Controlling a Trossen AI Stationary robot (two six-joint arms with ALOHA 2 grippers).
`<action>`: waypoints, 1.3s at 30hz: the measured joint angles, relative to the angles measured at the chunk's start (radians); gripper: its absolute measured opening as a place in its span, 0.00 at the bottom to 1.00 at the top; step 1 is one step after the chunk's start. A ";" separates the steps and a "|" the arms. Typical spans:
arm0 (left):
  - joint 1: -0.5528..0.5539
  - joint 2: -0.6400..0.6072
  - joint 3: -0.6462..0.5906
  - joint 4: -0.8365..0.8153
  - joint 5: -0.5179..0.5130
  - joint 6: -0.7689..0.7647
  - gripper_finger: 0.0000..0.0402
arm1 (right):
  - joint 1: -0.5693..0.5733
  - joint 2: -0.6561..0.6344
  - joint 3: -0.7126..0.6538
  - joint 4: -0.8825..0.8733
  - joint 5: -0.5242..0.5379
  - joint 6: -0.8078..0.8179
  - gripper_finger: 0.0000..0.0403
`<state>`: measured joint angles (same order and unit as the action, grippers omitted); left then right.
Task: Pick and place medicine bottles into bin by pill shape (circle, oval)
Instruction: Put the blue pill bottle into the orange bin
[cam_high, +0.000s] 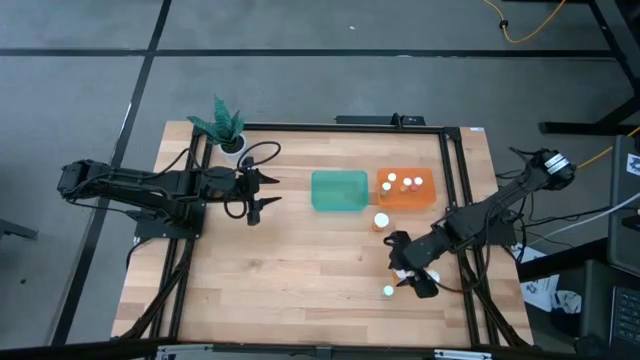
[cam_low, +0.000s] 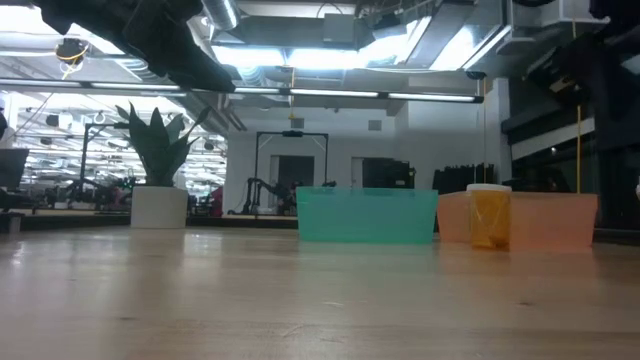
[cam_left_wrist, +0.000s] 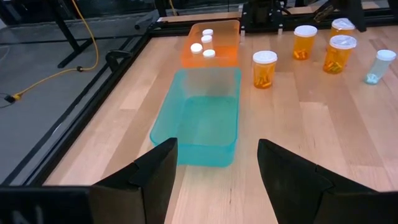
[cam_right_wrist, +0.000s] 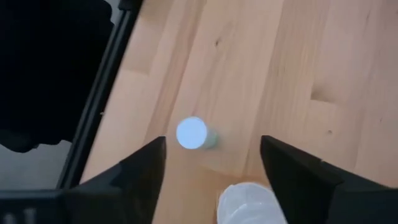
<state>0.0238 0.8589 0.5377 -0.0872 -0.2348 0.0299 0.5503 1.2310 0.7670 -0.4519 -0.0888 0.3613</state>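
Four white-capped medicine bottles (cam_high: 405, 183) stand in the orange bin (cam_high: 427, 198); they also show in the left wrist view (cam_left_wrist: 204, 45). One amber bottle (cam_high: 381, 221) stands on the table in front of that bin. Several more amber bottles (cam_left_wrist: 339, 53) stand farther right. A small pale bottle (cam_high: 388, 291) stands near the front edge. My right gripper (cam_high: 412, 274) hangs open above the table, looking down. The pale bottle (cam_right_wrist: 191, 134) is ahead of its fingers, and another white cap (cam_right_wrist: 249, 202) is between them, untouched. My left gripper (cam_high: 266, 191) is open and empty, left of the teal bin (cam_high: 340, 191).
The empty teal bin (cam_left_wrist: 199, 118) sits left of the orange bin (cam_left_wrist: 211, 43) at the table's middle. A white pot with a green plant (cam_high: 225, 128) stands at the far left corner. A black frame rail (cam_right_wrist: 99, 99) runs along the table's right side.
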 joint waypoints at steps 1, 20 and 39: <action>0.000 0.000 0.000 0.000 0.000 0.000 0.53 | 0.000 0.008 0.000 0.000 0.000 -0.003 0.67; 0.000 0.000 0.000 -0.002 0.000 0.000 0.53 | 0.042 0.256 0.159 -0.095 0.019 -0.224 0.74; 0.000 0.000 0.000 -0.003 0.000 0.000 0.53 | 0.043 0.442 0.243 -0.159 0.008 -0.239 0.74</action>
<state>0.0235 0.8589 0.5377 -0.0898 -0.2344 0.0296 0.5938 1.6735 1.0096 -0.6106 -0.0810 0.1227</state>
